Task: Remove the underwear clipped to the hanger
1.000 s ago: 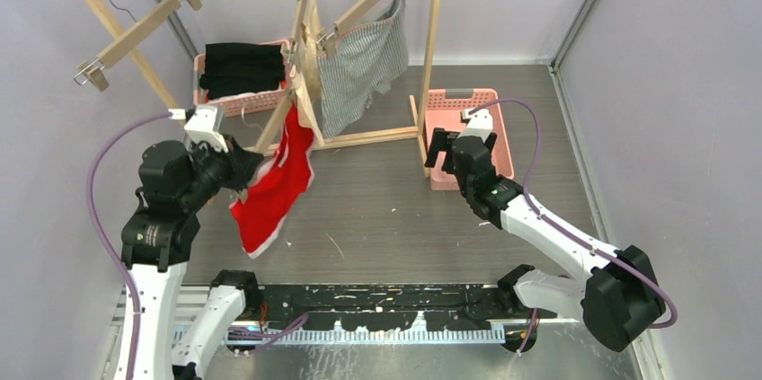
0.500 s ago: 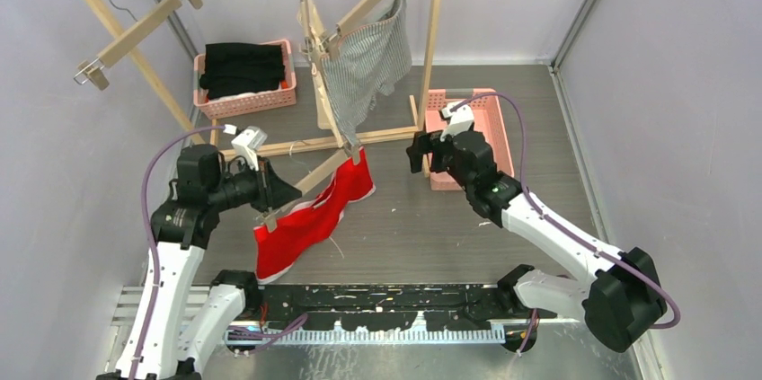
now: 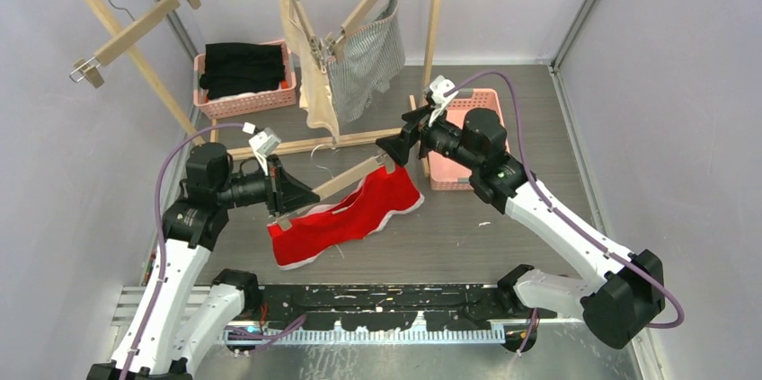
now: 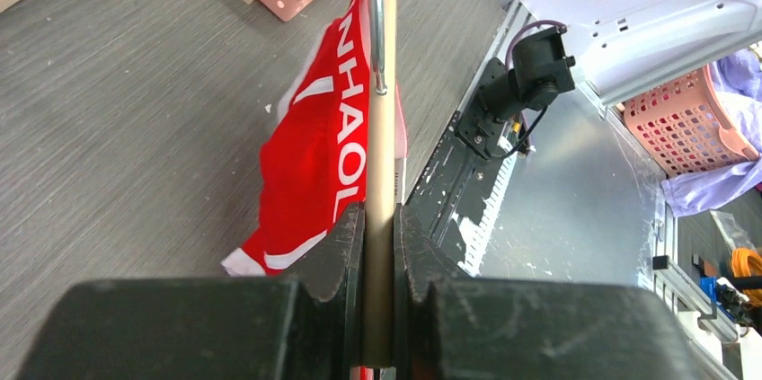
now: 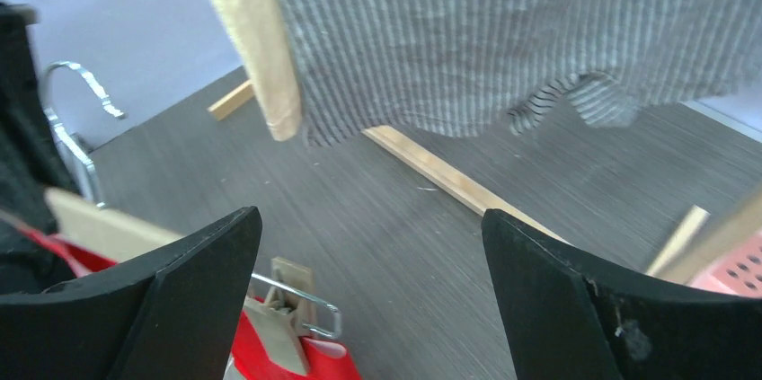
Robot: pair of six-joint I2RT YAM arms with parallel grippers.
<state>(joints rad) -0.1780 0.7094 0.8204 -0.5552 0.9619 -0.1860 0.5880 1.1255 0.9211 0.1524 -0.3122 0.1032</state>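
One red cloth boxer brief with white lettering (image 3: 346,218) mid-frame, clipped to pale wooden hanger bar (image 3: 346,181) | left gripper (image 3: 292,196) jaws clamped on bar's lower-left end | right gripper (image 3: 395,148) jaws apart, near bar's right-end metal clip (image 5: 289,317)

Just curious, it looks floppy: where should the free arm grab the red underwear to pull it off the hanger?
Probably the red underwear along its top edge, just below the clip at the hanger end nearest the right gripper, coming from that side. The left gripper clamps the other end, leaving this one free.
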